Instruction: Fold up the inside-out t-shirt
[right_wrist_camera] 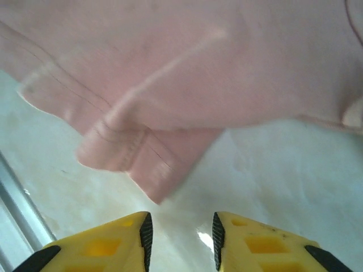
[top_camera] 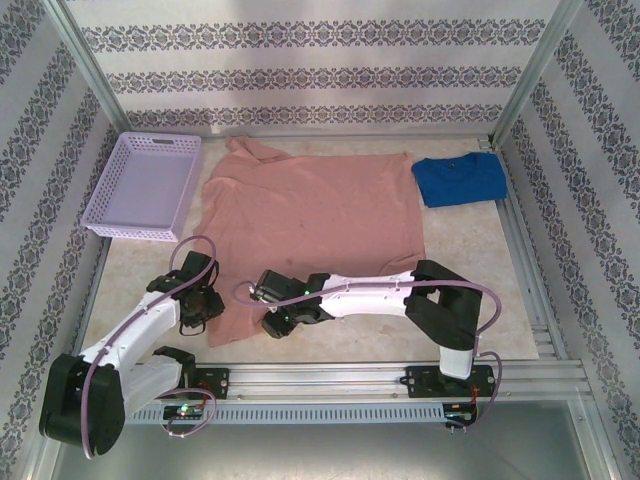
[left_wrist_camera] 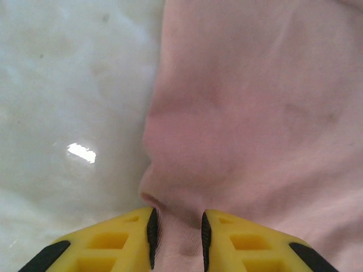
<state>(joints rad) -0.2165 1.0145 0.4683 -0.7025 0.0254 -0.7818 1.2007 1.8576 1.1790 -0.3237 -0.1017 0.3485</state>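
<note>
We see the pink t-shirt (top_camera: 315,215) spread flat mid-frame in the top view, soft, light, floppy, best pinched at hem corners; left gripper (left_wrist_camera: 178,241) straddles its edge, grip unclear, right gripper (right_wrist_camera: 180,238) open, empty, just short of the hem.

No writing, label, brand, number or sign can be read on the inside-out t-shirt (top_camera: 320,200) or on anything else in these views.
</note>
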